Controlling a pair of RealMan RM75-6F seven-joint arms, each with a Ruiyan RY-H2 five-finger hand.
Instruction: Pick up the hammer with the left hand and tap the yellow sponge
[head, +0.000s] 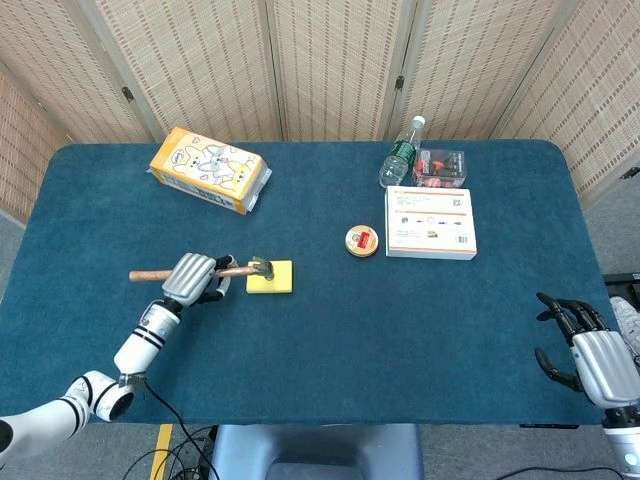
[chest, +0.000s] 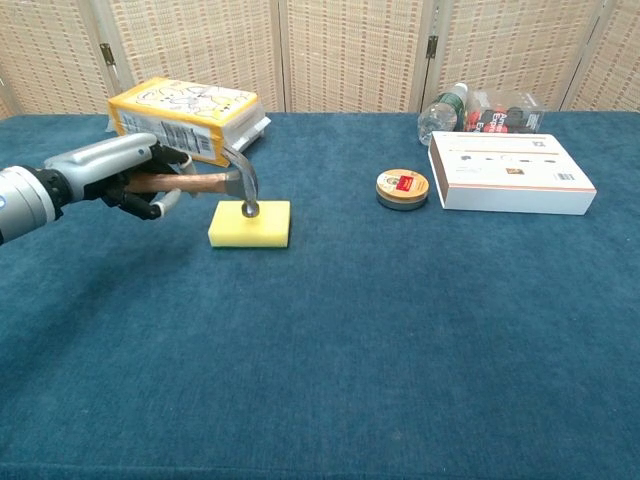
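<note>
My left hand (head: 193, 277) (chest: 120, 172) grips the wooden handle of the hammer (head: 215, 271) (chest: 205, 181), held level above the table. Its metal head (head: 262, 268) (chest: 246, 192) points down and touches the top of the yellow sponge (head: 276, 280) (chest: 252, 225), which lies flat on the blue table (head: 400, 330). The handle's end sticks out to the left behind the hand. My right hand (head: 590, 355) hangs at the table's front right corner, fingers apart, holding nothing; the chest view does not show it.
A yellow cartoon-printed box (head: 208, 169) (chest: 187, 116) lies at the back left. A small round tin (head: 361, 240) (chest: 402, 187), a white flat box (head: 430, 222) (chest: 510, 171), a water bottle (head: 402, 152) and a clear pack of red items (head: 440, 167) sit at the back right.
</note>
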